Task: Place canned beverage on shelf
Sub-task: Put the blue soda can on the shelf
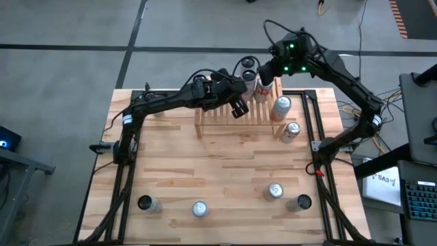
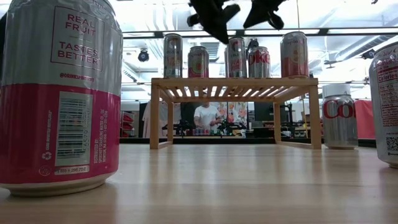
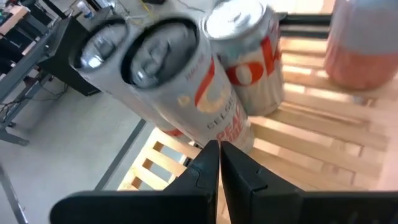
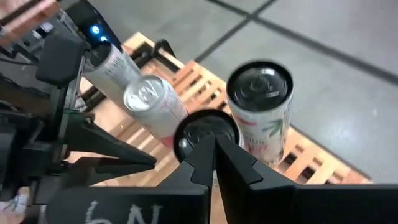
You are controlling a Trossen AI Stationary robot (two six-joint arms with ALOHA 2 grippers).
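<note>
The shelf (image 1: 218,121) (image 2: 186,81) is a low slatted wooden rack at the table's far middle. Several cans (image 2: 237,57) stand upright on its top, toward its right end. My left gripper (image 1: 240,111) (image 3: 219,158) hovers shut above the shelf's middle, just over the cans and touching none of them. My right gripper (image 1: 263,72) (image 4: 214,149) hangs shut higher up, over the cans at the shelf's far right. In the low view both grippers (image 2: 214,22) (image 2: 262,12) show above the row of cans.
A silver Coke can (image 1: 291,130) (image 2: 339,116) stands on the table by the shelf's right legs. Several more cans (image 1: 199,208) (image 1: 274,192) stand along the near edge, and one of them (image 2: 59,93) stands close before the low camera. Black rails (image 1: 319,130) run along both table sides.
</note>
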